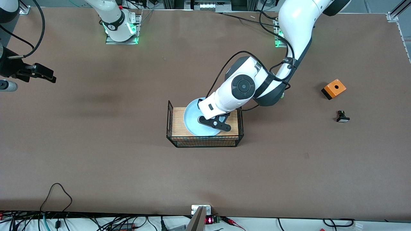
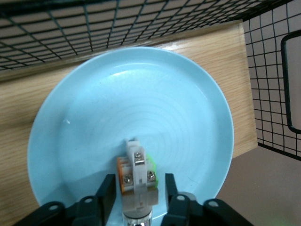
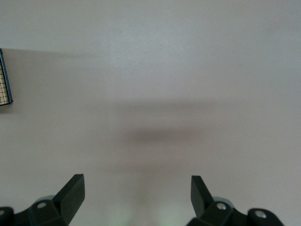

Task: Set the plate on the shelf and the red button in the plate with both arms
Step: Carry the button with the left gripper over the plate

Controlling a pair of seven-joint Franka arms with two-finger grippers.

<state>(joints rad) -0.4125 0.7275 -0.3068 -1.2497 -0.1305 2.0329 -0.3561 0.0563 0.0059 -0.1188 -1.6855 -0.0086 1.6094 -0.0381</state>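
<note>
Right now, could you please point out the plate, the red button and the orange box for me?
plate point(image 2: 141, 108): left wrist view, bare centre of its bowl.
red button point(image 2: 138, 176): left wrist view, white body between the left gripper's fingers.
orange box point(image 1: 334, 88): front view, top face.

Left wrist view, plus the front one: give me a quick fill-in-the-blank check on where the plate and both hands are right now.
1. The plate lies on the wooden board inside the wire ____.
2. The left hand is over the plate and has a small white part between its ____.
3. The right hand waits over bare table with its fingers ____.
4. The orange box sits toward the ____ arm's end of the table.

Missing words: basket; fingers; open; left
</note>
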